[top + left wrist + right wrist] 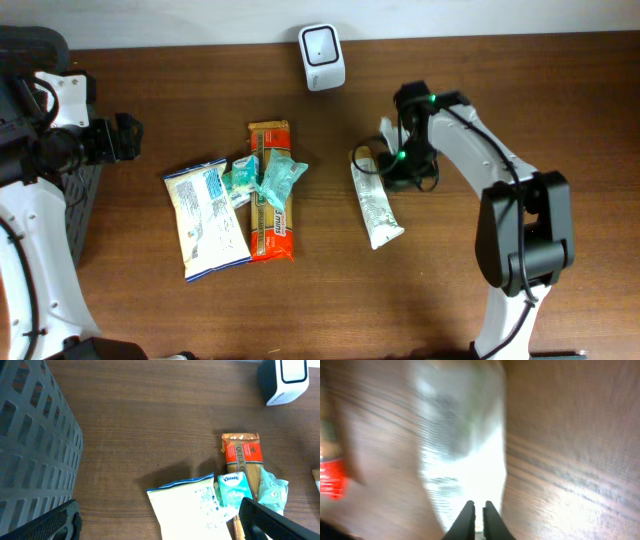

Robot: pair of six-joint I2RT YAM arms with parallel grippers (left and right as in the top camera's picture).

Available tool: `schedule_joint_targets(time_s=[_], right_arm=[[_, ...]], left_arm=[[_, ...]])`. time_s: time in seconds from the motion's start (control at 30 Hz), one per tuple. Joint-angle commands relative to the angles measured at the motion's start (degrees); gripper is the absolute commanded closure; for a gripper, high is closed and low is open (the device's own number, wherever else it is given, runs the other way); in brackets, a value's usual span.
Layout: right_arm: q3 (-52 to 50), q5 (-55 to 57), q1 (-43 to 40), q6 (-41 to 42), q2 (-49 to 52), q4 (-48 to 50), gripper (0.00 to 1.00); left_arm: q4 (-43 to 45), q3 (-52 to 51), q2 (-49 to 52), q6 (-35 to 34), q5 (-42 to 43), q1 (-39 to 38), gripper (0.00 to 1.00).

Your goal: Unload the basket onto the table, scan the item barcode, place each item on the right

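A long white packet [375, 205] lies on the brown table right of centre. My right gripper [402, 165] is at its far end. In the right wrist view, which is blurred, the packet [462, 445] stretches away from the fingertips [469, 512], and the gripper [479, 510] is nearly shut above the packet's near edge. The white barcode scanner [322, 55] stands at the back centre, also seen as the scanner [285, 380] in the left wrist view. My left gripper [122, 138] hovers at the far left, wide open [157, 520] and holding nothing.
A white and blue bag [205, 220], an orange-red pasta pack [270, 200] and teal tissue packs [268, 178] lie together left of centre. A dark mesh basket [35, 435] stands at the table's left edge.
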Motion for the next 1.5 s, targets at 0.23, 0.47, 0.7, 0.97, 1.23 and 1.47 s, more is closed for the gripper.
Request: schedule_joint_targets(time_s=[0.23, 0.47, 0.7, 0.97, 1.23, 1.47], right_arm=[[-7.19, -14.95, 3.96, -9.22, -0.22, 0.85, 0.96], [-26.29, -25.42, -8.24, -11.32, 0.83, 21.9, 0.96], [-20.59, -26.01, -8.46, -12.83, 3.48, 16.11, 0.96], [-3.13, -11.45, -6.49, -9.07, -12.07, 2.19, 0.35], [-7.87, -6.45, -8.63, -19.74, 3.13, 2.62, 0.01], [-21.16, -11.39, -8.61, -20.06, 4.63, 16.13, 0.14]], left_arm=[[0.04, 0.26, -0.13, 0.55, 0.61, 0.04, 0.01], [0.04, 0.26, -0.13, 0.55, 0.63, 0.04, 0.01], [0.04, 0.26, -0.13, 0.55, 0.61, 0.04, 0.01], [0.04, 0.26, -0.13, 0.55, 0.61, 0.04, 0.01], [0.04, 0.26, -0.13, 0.55, 0.63, 0.04, 0.01], [0.04, 0.26, -0.13, 0.55, 0.61, 0.04, 0.01]])
